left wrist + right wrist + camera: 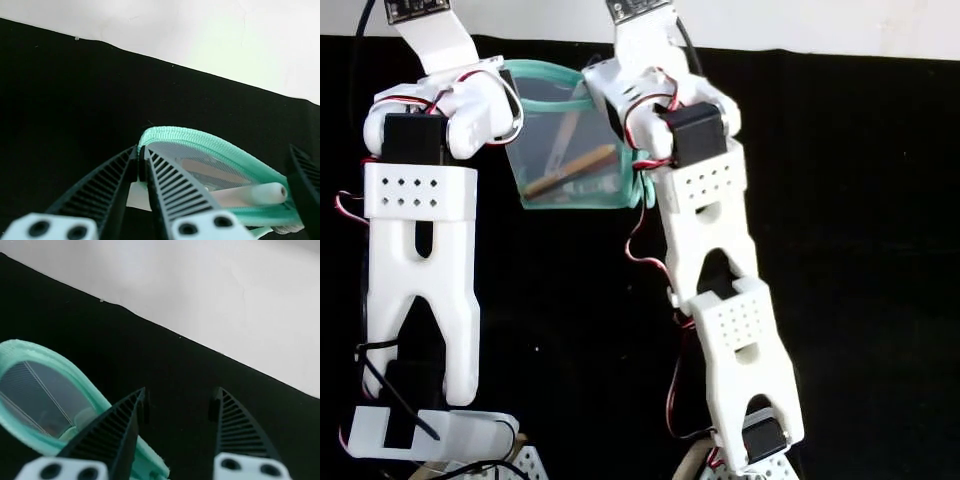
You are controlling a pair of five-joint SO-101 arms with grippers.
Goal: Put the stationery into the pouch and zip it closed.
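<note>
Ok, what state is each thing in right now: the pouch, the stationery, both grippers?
pouch: pinched at one end, mouth looks unzipped.
stationery: inside the pouch.
left gripper: shut on the pouch's rim.
right gripper: open, beside the pouch's other end, nothing between its jaws.

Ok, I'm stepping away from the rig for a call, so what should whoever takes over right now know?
Left hand: shut on one end of the pouch.
Right hand: open, beside the pouch's other end, gripping nothing.
Things: the stationery lies inside the pouch.
Done: loading looks finished.
Left: I can't tell whether the pouch is zipped shut. Check that first, and probably close it with the right hand while the left one holds the pouch.
</note>
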